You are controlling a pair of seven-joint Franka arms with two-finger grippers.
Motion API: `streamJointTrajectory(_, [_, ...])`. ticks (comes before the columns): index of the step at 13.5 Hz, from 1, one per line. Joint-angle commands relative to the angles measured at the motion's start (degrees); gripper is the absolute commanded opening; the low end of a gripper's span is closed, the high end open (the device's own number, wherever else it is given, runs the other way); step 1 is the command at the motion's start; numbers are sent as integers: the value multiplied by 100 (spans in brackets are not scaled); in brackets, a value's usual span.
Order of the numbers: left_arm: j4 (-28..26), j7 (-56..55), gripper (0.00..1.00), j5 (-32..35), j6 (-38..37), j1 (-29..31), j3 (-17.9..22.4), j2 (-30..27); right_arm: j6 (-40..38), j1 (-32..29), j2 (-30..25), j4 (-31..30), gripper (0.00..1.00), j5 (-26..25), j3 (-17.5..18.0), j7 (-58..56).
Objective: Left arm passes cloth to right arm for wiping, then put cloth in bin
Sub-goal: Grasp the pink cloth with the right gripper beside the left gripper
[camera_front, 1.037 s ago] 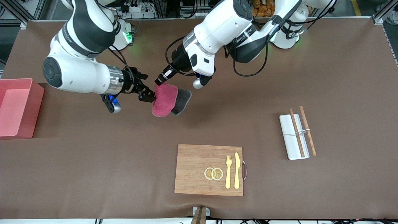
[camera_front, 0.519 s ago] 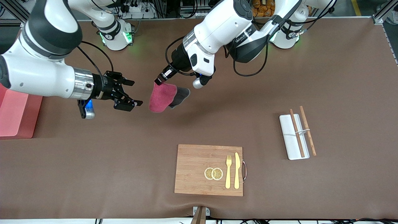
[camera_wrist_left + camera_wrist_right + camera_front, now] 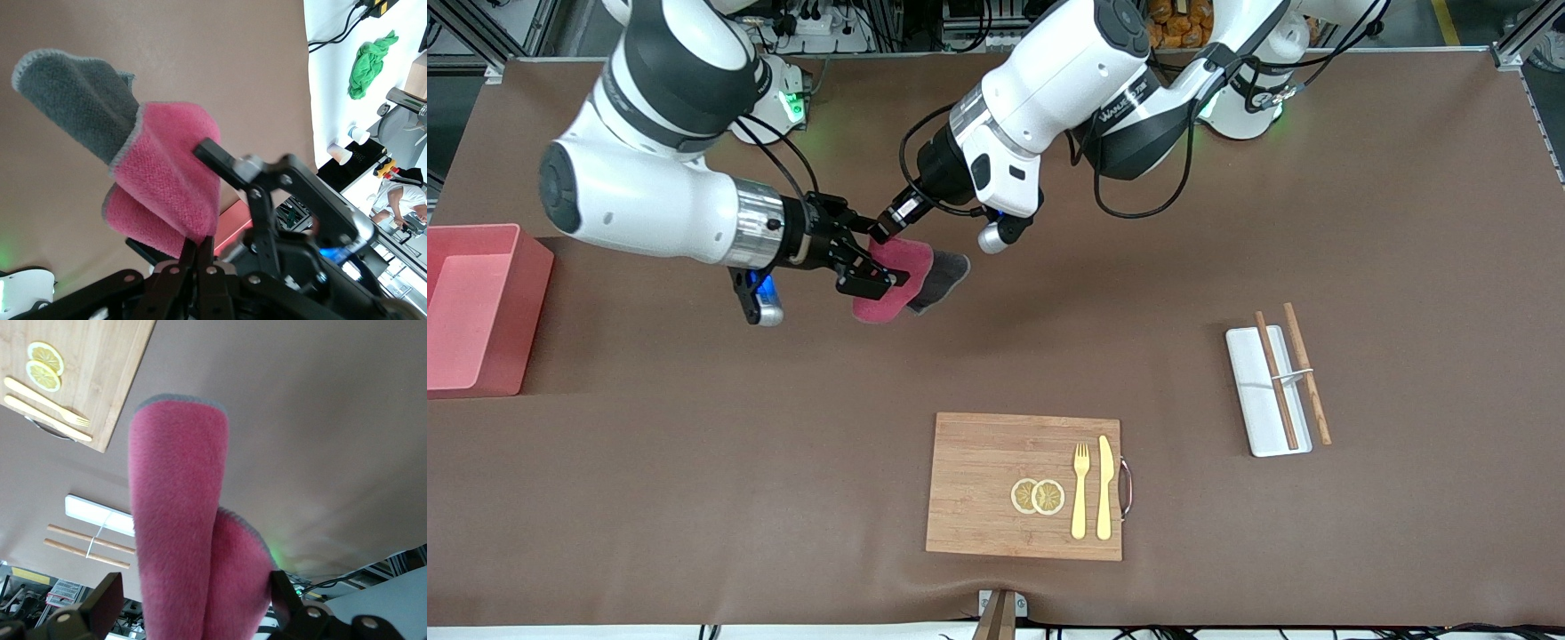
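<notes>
Cloth [image 3: 898, 280] | left gripper [image 3: 882, 233] fingers clamped on it | right gripper [image 3: 869, 268] fingers apart around it

Hidden and cut-off parts during the cloth handover

The cloth [image 3: 907, 276] is partly covered in the front view by the right gripper [image 3: 869, 267], so the pads' contact with it cannot be told there. The left gripper [image 3: 883, 228] pinches a corner, and its fingertips are lost under the fabric. In the right wrist view the cloth [image 3: 183, 540] runs off the frame's edge and hides the space between the fingers [image 3: 100, 603]. The bin [image 3: 476, 307] is cut by the front view's edge. The left arm's base [image 3: 1249, 98] is partly hidden by the arm.
</notes>
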Motion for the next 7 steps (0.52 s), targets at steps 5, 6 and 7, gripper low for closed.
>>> streamJointTrajectory(5, [99,-84,0,-3,-25,-62,32,61,-22,-180,104,-62,0,14,-40,-64])
streamJointTrajectory(6, [90,-84,18,6,-25,-54,32,61,-22,-189,104,-62,0,14,-40,-82])
streamJointTrajectory(7, [90,-92,62,6,-25,-62,32,61,-22,-207,104,-62,0,14,-40,-91])
